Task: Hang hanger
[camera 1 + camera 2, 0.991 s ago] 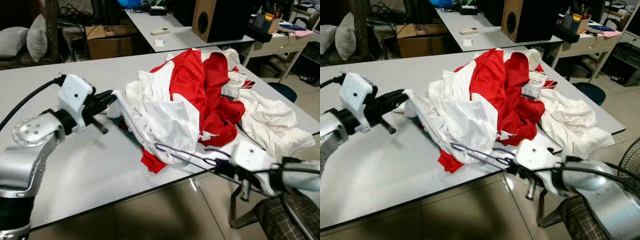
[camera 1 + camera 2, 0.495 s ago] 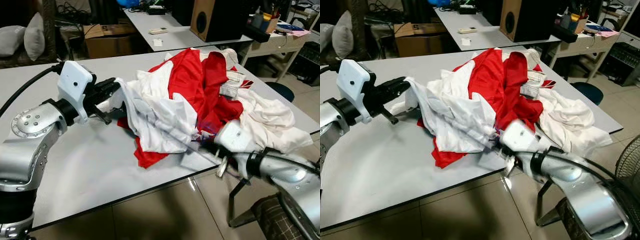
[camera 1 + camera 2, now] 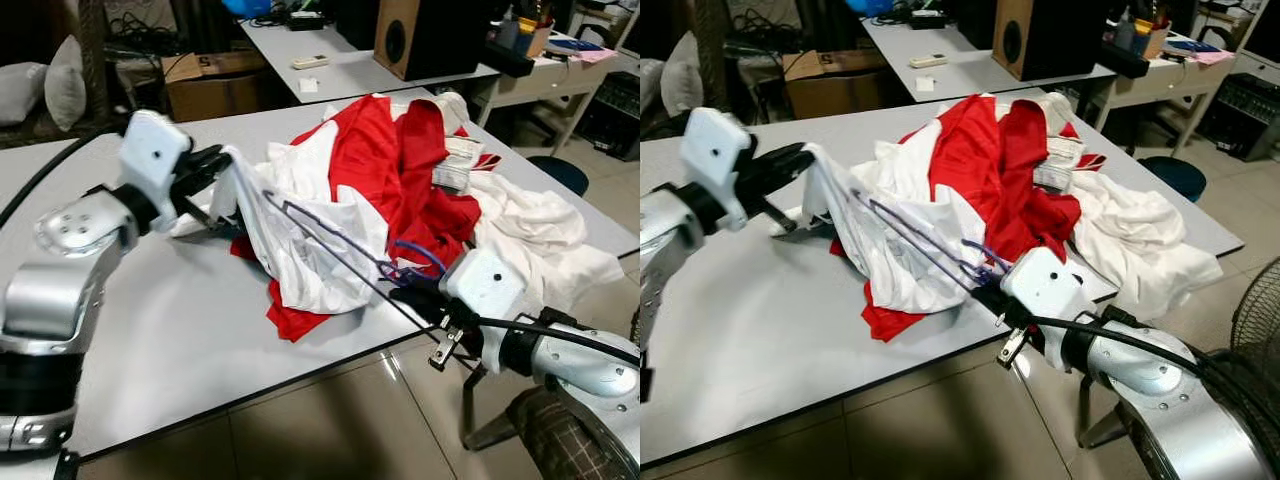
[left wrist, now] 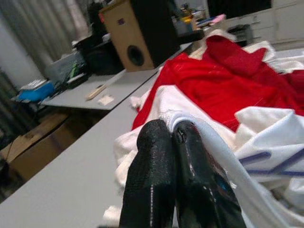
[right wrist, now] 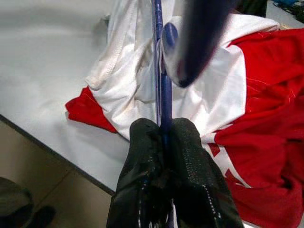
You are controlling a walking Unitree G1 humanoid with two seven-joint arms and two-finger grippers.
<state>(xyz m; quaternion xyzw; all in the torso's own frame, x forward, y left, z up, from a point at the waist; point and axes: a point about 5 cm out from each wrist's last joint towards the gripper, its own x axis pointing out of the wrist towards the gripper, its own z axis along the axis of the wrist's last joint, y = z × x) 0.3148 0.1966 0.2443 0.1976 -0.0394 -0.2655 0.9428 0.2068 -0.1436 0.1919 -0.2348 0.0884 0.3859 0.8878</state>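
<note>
A white shirt [image 3: 320, 250] lies at the front of a red and white pile of clothes [image 3: 410, 170] on the grey table [image 3: 170, 320]. My left gripper [image 3: 218, 165] is shut on the shirt's edge and holds it raised off the table; in the left wrist view white cloth [image 4: 199, 128] is pinched at the fingertips [image 4: 156, 130]. My right gripper [image 3: 405, 295], at the table's front edge, is shut on the hook end of a thin blue wire hanger [image 3: 330, 240]. The hanger slants up across the shirt toward the left gripper. The right wrist view shows the wire [image 5: 159, 71] running out from the shut fingers [image 5: 185, 137].
A second table [image 3: 340, 75] with a brown speaker [image 3: 430, 35] stands behind. A cardboard box [image 3: 215, 80] and pillows [image 3: 65, 85] sit at the back left. At the right there is a blue stool [image 3: 560, 175] and a fan [image 3: 1255, 320]. A tiled floor lies below the table edge.
The right gripper raised the hanger and moved it over the white shirt; the hanger now slants higher across the white shirt. The left gripper has lifted the shirt's edge a little.
</note>
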